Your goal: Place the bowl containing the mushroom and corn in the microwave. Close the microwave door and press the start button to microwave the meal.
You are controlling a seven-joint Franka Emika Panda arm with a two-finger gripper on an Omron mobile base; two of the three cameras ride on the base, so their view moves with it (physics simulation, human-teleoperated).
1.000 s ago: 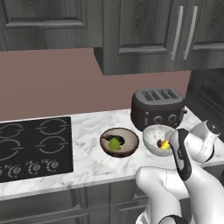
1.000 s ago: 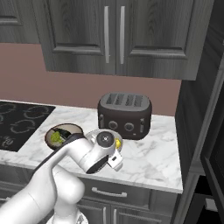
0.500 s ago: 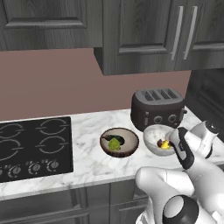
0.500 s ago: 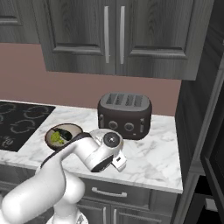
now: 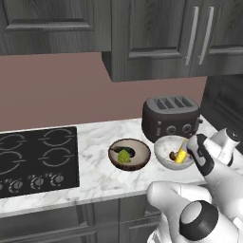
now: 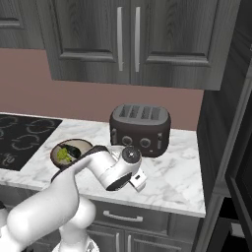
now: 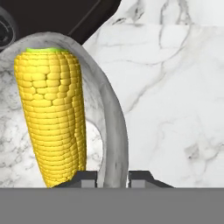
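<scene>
Gripper (image 7: 112,180) clamped astride the right rim of the bowl (image 7: 114,131), probably rigid and slippery, loose corn (image 7: 52,113) liable to roll if tilted.

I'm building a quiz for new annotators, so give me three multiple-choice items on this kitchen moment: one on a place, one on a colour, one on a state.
1. Where does the toaster stand?
A. On the stovetop
B. On the counter behind the bowl
C. Inside a cabinet

2. What colour is the food in the brown bowl?
A. Green
B. Red
C. White

3. How does the claw stand to the bowl that holds the corn?
A. Hanging far above it
B. Clamped on the corn
C. One finger on each side of its rim

Answers:
1. B: both base views show it on the marble counter, just behind the pale bowl.
2. A: a green lump lies in the dark brown bowl.
3. C: the hand view shows the rim running down between the two fingertips, corn on the inner side.
</scene>
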